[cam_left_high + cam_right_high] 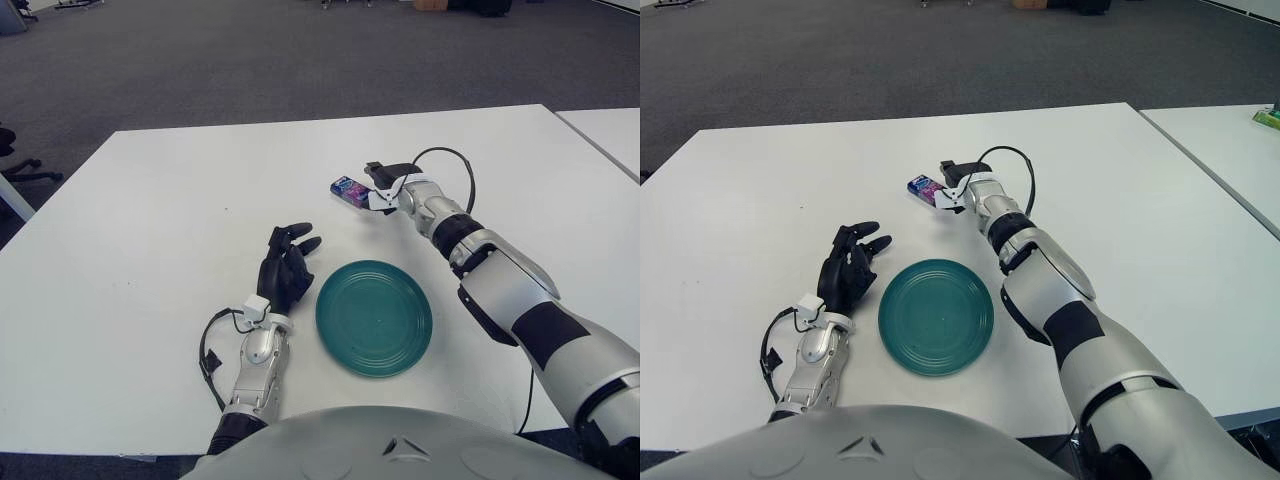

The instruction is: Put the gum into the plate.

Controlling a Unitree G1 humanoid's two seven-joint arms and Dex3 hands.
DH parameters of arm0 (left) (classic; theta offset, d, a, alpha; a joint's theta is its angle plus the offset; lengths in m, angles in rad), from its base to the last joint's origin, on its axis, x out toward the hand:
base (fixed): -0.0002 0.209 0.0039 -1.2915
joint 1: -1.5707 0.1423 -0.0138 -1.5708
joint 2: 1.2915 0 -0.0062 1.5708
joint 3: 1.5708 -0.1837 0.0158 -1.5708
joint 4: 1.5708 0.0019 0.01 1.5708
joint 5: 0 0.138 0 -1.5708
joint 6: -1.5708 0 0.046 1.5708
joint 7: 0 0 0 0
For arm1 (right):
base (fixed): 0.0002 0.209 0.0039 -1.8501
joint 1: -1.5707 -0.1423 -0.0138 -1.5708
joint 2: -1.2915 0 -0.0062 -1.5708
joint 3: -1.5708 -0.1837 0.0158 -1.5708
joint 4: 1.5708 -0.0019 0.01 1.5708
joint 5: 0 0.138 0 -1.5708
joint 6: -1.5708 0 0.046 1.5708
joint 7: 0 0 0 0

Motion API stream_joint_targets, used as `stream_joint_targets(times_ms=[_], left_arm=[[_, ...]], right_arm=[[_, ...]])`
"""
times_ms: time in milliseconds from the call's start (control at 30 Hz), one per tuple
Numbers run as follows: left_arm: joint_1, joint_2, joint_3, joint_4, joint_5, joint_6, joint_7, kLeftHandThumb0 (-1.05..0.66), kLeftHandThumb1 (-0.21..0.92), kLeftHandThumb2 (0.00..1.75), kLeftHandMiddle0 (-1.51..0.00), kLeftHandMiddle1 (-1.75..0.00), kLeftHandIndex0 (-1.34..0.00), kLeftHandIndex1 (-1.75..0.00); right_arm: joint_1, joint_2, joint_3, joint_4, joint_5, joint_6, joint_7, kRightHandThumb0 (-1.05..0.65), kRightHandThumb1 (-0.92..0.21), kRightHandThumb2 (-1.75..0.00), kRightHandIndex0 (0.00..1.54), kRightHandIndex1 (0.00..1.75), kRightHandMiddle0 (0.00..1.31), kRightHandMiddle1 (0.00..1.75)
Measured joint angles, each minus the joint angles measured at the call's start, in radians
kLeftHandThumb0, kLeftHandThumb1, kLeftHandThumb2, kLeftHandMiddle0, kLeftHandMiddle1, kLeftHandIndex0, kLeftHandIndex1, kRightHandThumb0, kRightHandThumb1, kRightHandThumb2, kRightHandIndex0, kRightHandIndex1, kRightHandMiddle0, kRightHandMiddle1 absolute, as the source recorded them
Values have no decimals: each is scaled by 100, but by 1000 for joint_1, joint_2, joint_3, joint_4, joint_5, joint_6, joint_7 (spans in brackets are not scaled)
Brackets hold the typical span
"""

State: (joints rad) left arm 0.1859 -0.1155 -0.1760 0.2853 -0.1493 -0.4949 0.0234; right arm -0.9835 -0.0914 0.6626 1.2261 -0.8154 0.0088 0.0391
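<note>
A white table (130,290) holds a green plate (373,317) near the robot and a small blue and purple gum pack (347,187) farther out, well apart from the plate. The gum lies flat on the table, not in the plate. The right hand (383,186) reaches in from the right and sits at the pack's right end, its fingers (377,168) over that end; whether they touch or grip the pack cannot be told. The left hand (284,268) shows just left of the plate, its dark fingers loosely spread and holding nothing. A second table (610,130) stands to the far right, over grey carpet (250,60).
</note>
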Motion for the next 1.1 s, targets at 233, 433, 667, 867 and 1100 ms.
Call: stream_joint_targets(times_ms=[233,433,667,867,1100], left_arm=[[1,0,-1,-1,-1,-3,-1,-91,92,90,-45,-82,-18,-116],[2,-1,-3,-1,-2,-5,-1,-92,92,90,-44,-81,-17,-116],[3,-1,-4,-1,-3,-6,0,-91,92,90,-43,-80,-17,-116],[3,-1,-7,-1,-3,-6,0,-92,92,90,-44,-81,-19,-116],[3,-1,-7,0,-3,-7,0,-92,92,91,-45,-81,-21,-116]], right_arm=[[0,6,17,2,-1,-7,3,-102,-92,-73,24,1,0,48],[3,24,25,27,-1,-1,-2,-102,-92,-70,26,2,0,50],[11,41,36,37,-2,0,-2,-101,-92,-68,28,2,0,54],[16,54,45,43,-2,0,-1,-102,-92,-67,28,2,0,56],[17,64,60,47,-4,1,-1,-103,-92,-67,28,1,0,59]])
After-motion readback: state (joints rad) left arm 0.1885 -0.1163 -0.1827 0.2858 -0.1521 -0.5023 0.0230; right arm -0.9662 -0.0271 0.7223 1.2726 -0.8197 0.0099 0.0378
